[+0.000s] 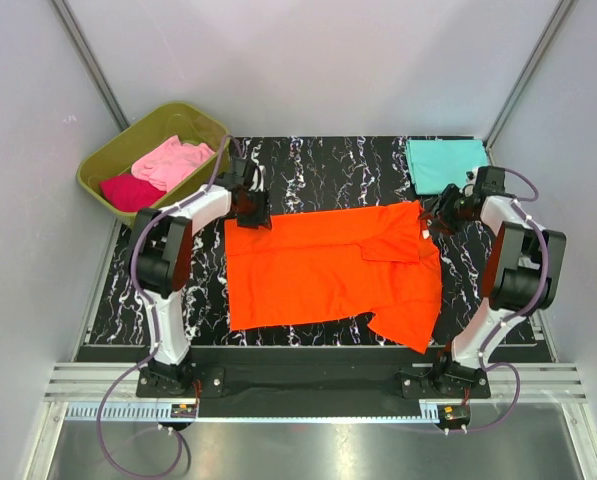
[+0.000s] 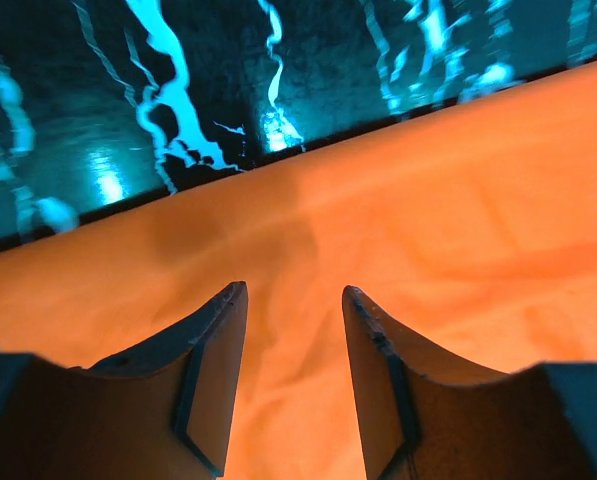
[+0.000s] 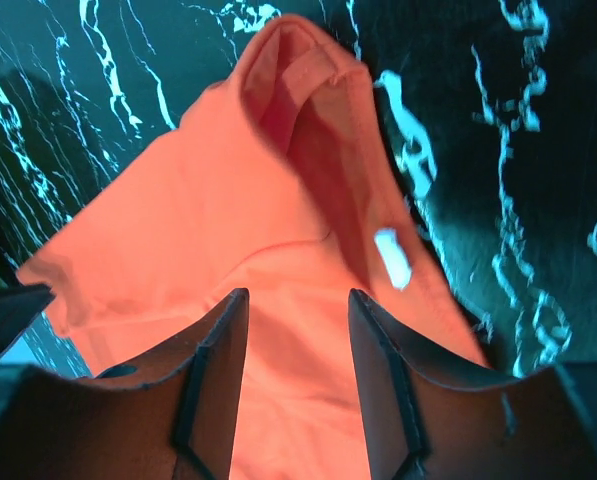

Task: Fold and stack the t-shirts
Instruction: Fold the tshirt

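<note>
A bright orange t-shirt [image 1: 328, 265] lies spread on the black marbled mat, one side folded over, with a flap trailing at the near right. My left gripper [image 1: 253, 211] hovers at its far left corner. In the left wrist view this gripper [image 2: 295, 290] is open, with orange cloth [image 2: 428, 220] lying flat below the gap. My right gripper [image 1: 434, 216] is at the shirt's far right corner. Its jaws [image 3: 298, 292] are open over the collar area [image 3: 298, 110] and a white label [image 3: 391, 258]. A folded teal t-shirt [image 1: 445, 164] lies at the back right.
An olive-green tub [image 1: 113, 158] at the back left holds a light pink t-shirt [image 1: 173, 160] and a magenta one [image 1: 130, 190]. The black marbled mat [image 1: 318, 170] ends at grey walls on both sides. The arm bases stand along the near rail.
</note>
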Controlling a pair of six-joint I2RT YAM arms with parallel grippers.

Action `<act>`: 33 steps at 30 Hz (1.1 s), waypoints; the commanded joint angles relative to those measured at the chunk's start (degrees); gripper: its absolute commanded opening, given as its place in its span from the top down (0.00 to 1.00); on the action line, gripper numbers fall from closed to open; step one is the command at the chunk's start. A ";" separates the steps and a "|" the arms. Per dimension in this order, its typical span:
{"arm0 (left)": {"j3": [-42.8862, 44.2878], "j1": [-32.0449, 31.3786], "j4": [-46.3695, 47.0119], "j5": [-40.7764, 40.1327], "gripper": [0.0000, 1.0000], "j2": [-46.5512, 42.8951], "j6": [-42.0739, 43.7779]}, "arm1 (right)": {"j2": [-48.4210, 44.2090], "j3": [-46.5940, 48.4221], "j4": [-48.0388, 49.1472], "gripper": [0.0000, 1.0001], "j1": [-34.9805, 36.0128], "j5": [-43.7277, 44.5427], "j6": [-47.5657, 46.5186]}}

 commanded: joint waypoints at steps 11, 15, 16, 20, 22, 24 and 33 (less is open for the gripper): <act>4.04 0.77 0.92 0.66 0.52 7.94 -0.49 | 13.12 12.61 1.47 0.48 -0.57 -11.89 -12.02; 4.04 1.21 0.83 0.13 0.52 8.73 -0.32 | 14.09 12.79 2.78 0.49 -0.57 -11.34 -12.11; 4.04 1.13 0.92 0.21 0.52 8.91 -0.32 | 14.18 12.61 3.39 0.50 -0.57 -12.05 -11.85; 3.69 1.39 0.92 -0.31 0.52 9.26 -0.32 | 14.27 11.47 4.98 0.74 -0.83 -9.78 -10.79; 3.08 1.47 0.92 -1.36 0.52 9.09 -0.32 | 13.04 9.81 5.86 0.91 -2.23 -7.49 -8.60; 2.82 1.83 0.74 -1.63 0.52 9.09 -0.67 | 11.99 8.58 7.52 0.97 -3.29 -9.15 -4.39; 2.20 2.53 -0.05 -2.34 0.52 9.09 -1.64 | 9.79 -0.74 15.07 1.00 -3.91 -7.06 6.07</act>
